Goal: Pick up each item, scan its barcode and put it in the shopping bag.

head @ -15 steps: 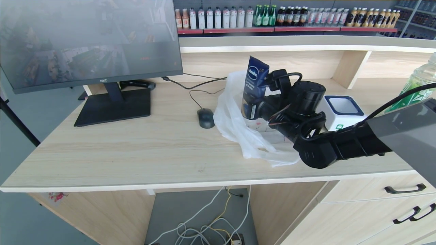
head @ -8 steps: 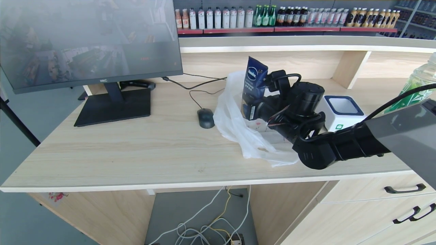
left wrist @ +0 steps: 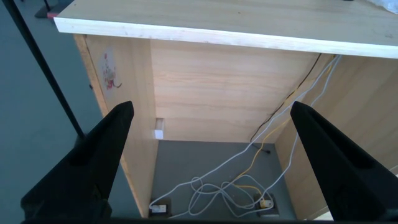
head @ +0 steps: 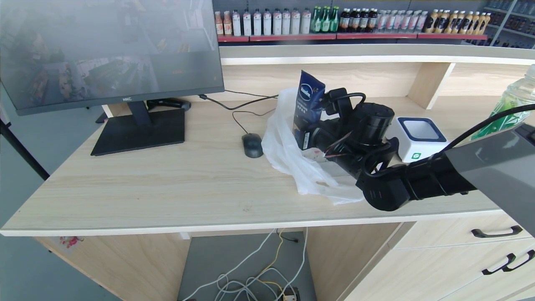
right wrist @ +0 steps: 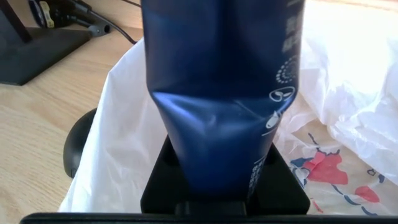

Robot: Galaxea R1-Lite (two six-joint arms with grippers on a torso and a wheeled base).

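Observation:
My right gripper [head: 310, 134] is shut on a dark blue tube [head: 306, 104], held upright with its crimped end up, over the open mouth of the white plastic shopping bag [head: 292, 154] on the counter. In the right wrist view the blue tube [right wrist: 217, 93] is pinched between the black fingers [right wrist: 165, 177], with the bag [right wrist: 118, 143] spread below and a patterned item [right wrist: 329, 168] inside it. A white barcode scanner [head: 418, 136] with a dark window stands just right of the arm. My left gripper [left wrist: 211, 168] is open in front of the counter, at about the height of its top.
A monitor [head: 108, 46] on a black stand [head: 140, 129] occupies the counter's left back. A black mouse [head: 252, 145] lies just left of the bag. A green-labelled bottle [head: 512, 102] stands at the far right. Cables [left wrist: 236, 180] lie on the floor under the counter.
The right gripper has carried the tube a little to the left and slightly down over the bag. The left arm shows no change.

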